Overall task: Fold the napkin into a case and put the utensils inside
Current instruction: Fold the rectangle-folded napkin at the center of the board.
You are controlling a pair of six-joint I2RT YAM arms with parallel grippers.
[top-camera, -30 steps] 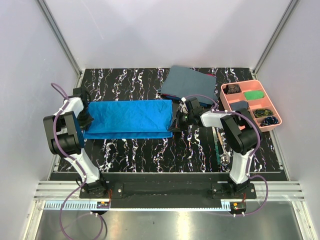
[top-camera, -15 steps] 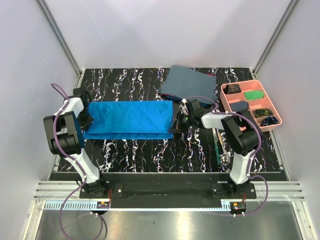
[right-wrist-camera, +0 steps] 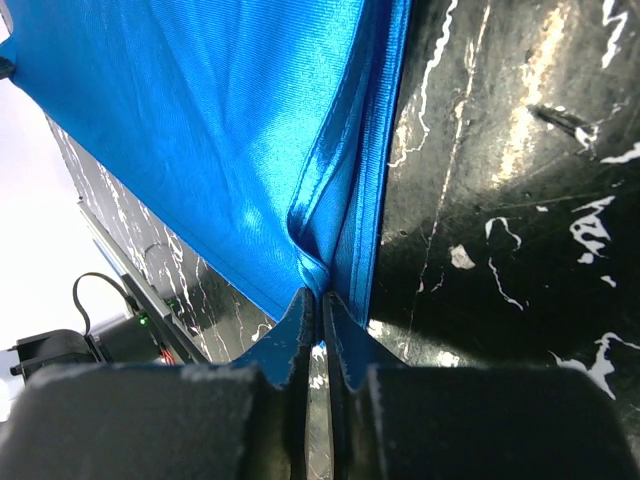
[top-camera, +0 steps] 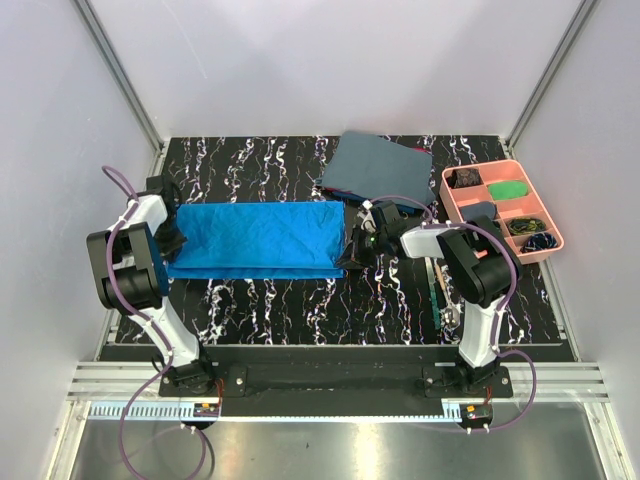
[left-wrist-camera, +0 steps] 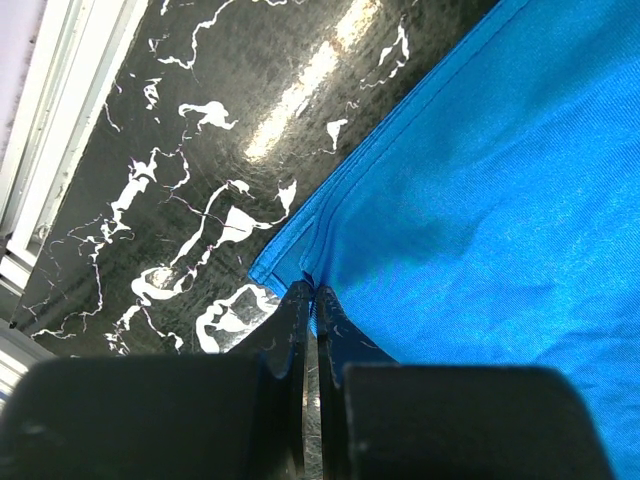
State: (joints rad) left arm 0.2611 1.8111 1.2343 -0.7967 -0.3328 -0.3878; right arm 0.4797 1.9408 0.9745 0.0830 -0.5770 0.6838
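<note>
The bright blue napkin (top-camera: 255,238) lies folded into a long band across the black marbled table. My left gripper (top-camera: 172,243) is at its left end, shut on the near corner of the napkin (left-wrist-camera: 480,180), with the tips (left-wrist-camera: 311,290) pinching the hem. My right gripper (top-camera: 350,250) is at the right end. Its tips (right-wrist-camera: 320,293) are closed on a bunched pleat of the napkin (right-wrist-camera: 200,120), with only a sliver of gap. The utensils (top-camera: 440,292), one green-handled, lie on the table under the right arm.
A dull grey-blue cloth (top-camera: 378,165) lies at the back, just beyond the napkin's right end. A pink compartment tray (top-camera: 484,168) with small items stands at the right. Walls and metal rails frame the table.
The right gripper has shifted slightly at the napkin's right end, and the cloth there has settled a little. The left arm and left end have not moved.
</note>
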